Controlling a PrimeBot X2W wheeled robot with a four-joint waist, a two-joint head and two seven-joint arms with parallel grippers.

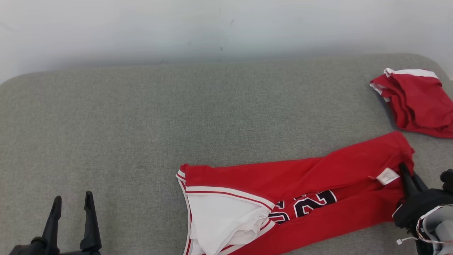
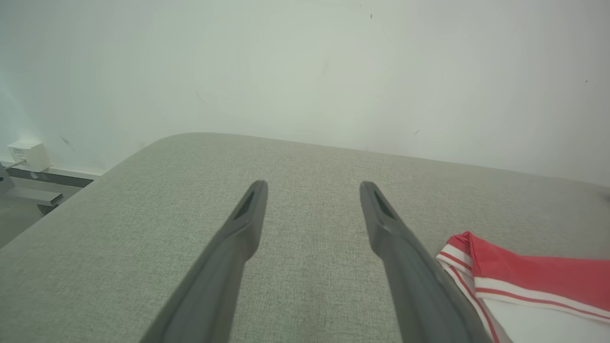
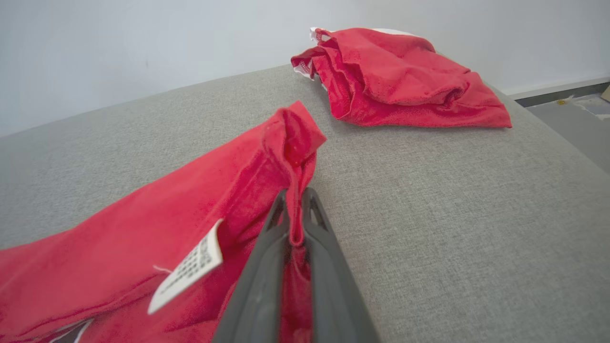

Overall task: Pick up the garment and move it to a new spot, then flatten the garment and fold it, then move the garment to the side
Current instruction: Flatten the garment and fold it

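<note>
Fingers (image 3: pixel 272 243) of the right gripper (image 1: pixel 408 173) are seen pinched shut on a raised fold of the jersey (image 1: pixel 318 170), at its plain red end, just beside the label (image 1: pixel 387 176). The jersey is laid out long and narrow on the table (image 1: pixel 124 124), towards its front and right. Its long axis runs from the gripped end at the right, down and leftward across the head view, to the trimmed end (image 1: pixel 198 191) near the middle of the front edge. The number print (image 1: pixel 304 209) is turned up between the two ends. Nearly the whole length is thus lying to the left of the closed fingers, so a lift is judged to leave most of the cloth trailing that way. The left gripper (image 1: pixel 72 203) is held with its jaws wide apart over bare table, gripping nothing. It is well apart from the trimmed end, yet nearer to it than the right arm is, so that end is judged to be its to take. Another garment (image 1: pixel 421 102) is heaped at the far right corner, apart from the jersey
</note>
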